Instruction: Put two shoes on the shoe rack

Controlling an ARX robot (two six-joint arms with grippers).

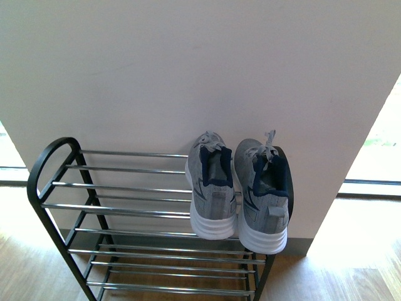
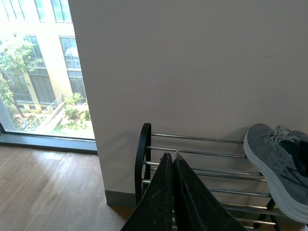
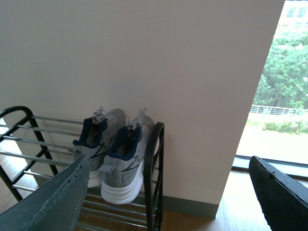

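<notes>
Two grey knit shoes, the left shoe (image 1: pixel 212 185) and the right shoe (image 1: pixel 265 194), lie side by side on the top chrome bars at the right end of the shoe rack (image 1: pixel 119 209), heels toward me and toes to the wall. Neither arm shows in the front view. My left gripper (image 2: pixel 173 156) is shut with nothing in it, well back from the rack's left end (image 2: pixel 143 159), one shoe (image 2: pixel 279 166) off to its side. My right gripper (image 3: pixel 169 166) stands wide open and empty, back from the rack's right upright (image 3: pixel 154 173) and both shoes (image 3: pixel 120 154).
The rack stands against a plain white wall (image 1: pixel 200 69) on a wooden floor (image 1: pixel 338 276). Windows flank the wall on both sides (image 2: pixel 38 72) (image 3: pixel 281 96). Lower chrome tiers (image 1: pixel 169 263) sit under the shoes.
</notes>
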